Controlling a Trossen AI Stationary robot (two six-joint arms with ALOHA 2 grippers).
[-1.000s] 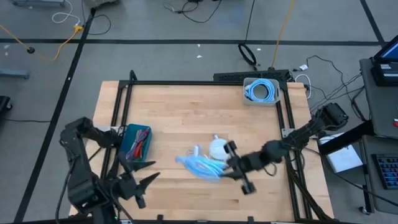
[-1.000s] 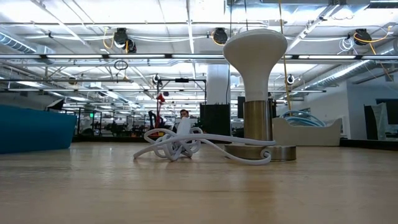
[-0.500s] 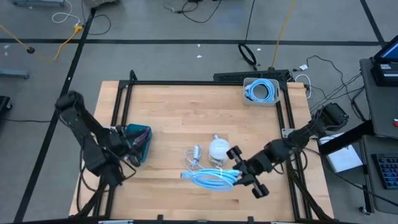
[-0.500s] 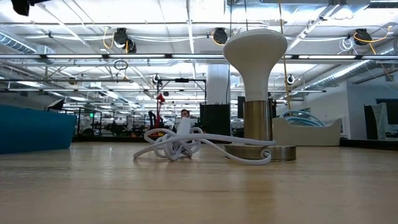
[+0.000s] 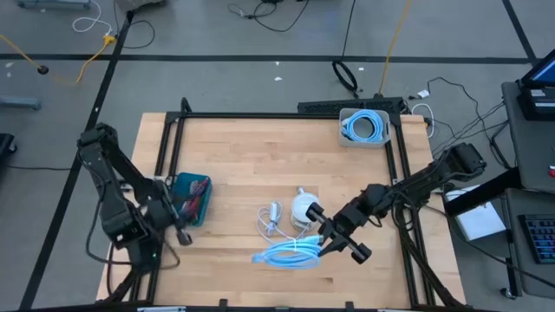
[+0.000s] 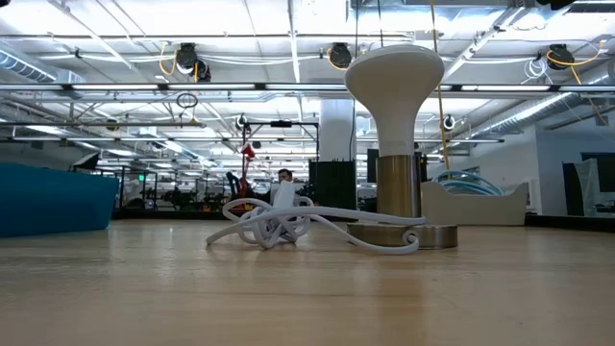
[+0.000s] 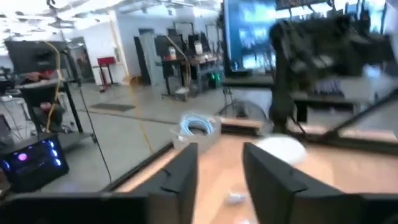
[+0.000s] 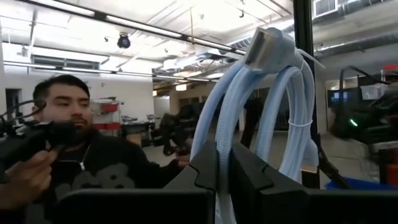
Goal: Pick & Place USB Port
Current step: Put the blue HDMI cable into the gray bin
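A: Starting at the left, what is that arm doing?

B: The left claw (image 5: 182, 236) hangs by the teal bin (image 5: 192, 198) at the bench (image 5: 260, 156) edge; its fingers stand apart with nothing between them.

A: And the middle?

B: A white lamp (image 5: 304, 207) with its loose white cord (image 5: 270, 220).

A: The cable?

B: The right claw (image 5: 324, 247) is clenched on the blue USB cable (image 5: 286, 253), lifted clear. I'd say the pick is done; the placing remains, perhaps into the grey tray (image 5: 364, 126).
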